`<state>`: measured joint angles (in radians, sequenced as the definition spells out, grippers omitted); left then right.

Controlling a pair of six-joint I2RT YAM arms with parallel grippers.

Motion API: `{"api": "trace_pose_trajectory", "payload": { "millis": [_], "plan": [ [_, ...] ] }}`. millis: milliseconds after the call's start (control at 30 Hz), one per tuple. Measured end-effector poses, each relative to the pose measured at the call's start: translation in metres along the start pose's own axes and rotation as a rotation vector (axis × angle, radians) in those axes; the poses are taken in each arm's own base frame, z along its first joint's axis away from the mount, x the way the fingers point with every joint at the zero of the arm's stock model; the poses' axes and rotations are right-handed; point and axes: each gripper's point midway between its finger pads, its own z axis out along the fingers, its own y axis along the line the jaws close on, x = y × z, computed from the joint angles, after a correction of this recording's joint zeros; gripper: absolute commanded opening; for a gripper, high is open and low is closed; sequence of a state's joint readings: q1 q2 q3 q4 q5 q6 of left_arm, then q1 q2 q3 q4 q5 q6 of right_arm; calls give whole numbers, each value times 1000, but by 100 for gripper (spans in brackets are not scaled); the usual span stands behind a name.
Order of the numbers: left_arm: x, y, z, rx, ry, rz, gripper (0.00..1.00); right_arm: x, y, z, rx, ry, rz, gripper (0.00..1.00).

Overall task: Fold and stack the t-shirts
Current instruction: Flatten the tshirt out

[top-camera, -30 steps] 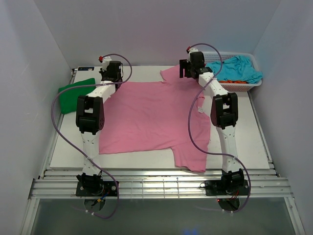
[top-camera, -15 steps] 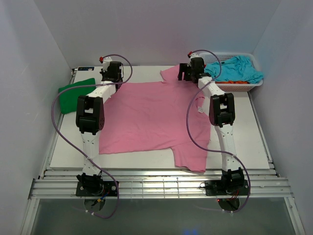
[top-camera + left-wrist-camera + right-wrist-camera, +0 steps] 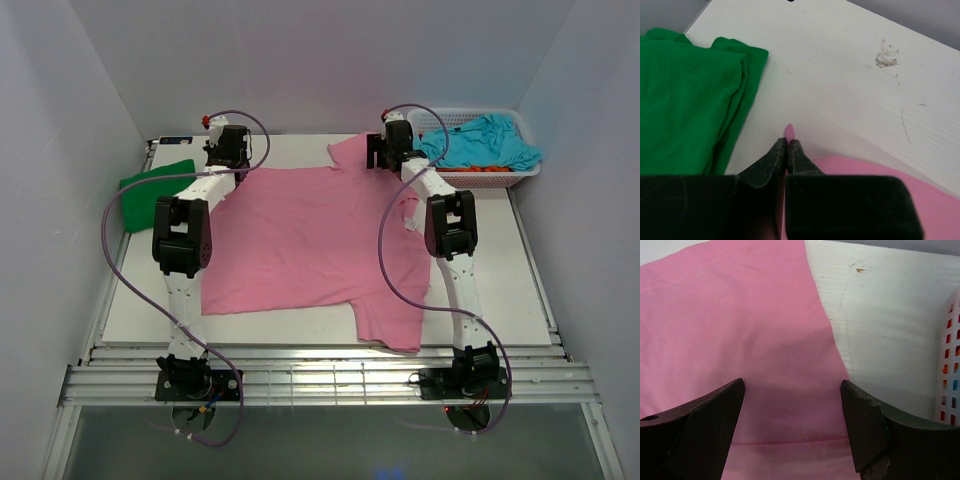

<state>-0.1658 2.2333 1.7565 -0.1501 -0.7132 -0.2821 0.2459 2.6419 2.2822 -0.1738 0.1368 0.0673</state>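
Pink t-shirt (image 3: 300,240): spread flat on the counter (image 3: 500,270), covering most of the middle. One part reaches the near edge at the right. A sleeve lies at the far right, under the right arm's wrist.

Left end effector (image 3: 786,144): at the far left corner of the pink t-shirt. Fingers are pressed together, with a small pink tip of cloth showing past the fingertips. It has that corner pinched. The rest of the shirt trails back to the right under the fingers.

Green t-shirt (image 3: 685,100): folded, lying at the left edge of the counter, near the left end effector. A strip of bare counter separates it from the pink cloth.

Right end effector (image 3: 792,385): fingers spread wide, nothing between them. It hangs over the far right sleeve of the pink t-shirt. Whether the fingertips touch the cloth cannot be told. The sleeve's edge runs under the right-hand finger.

Basket (image 3: 528,172): white mesh, far right corner of the counter, just beside the right end effector. Turquoise t-shirt (image 3: 485,140) is heaped in it. Orange t-shirt (image 3: 478,168) shows beneath that one.
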Motion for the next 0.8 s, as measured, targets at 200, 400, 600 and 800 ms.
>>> {"api": "trace_pose_trajectory", "payload": {
  "millis": [200, 400, 600, 800],
  "plan": [
    [1, 0, 0, 3, 3, 0, 12, 0, -8, 0, 50, -1, -25, 84],
    [1, -1, 0, 5, 3, 1, 11, -1, -13, -1, 96, -5, -40, 84],
    [1, -1, 0, 6, 3, 2, 10, -2, -15, -1, 106, -9, -51, 86],
    [2, 2, 0, -7, 2, 4, 6, -2, -11, -1, 81, -10, -53, 88]
  ]
}}
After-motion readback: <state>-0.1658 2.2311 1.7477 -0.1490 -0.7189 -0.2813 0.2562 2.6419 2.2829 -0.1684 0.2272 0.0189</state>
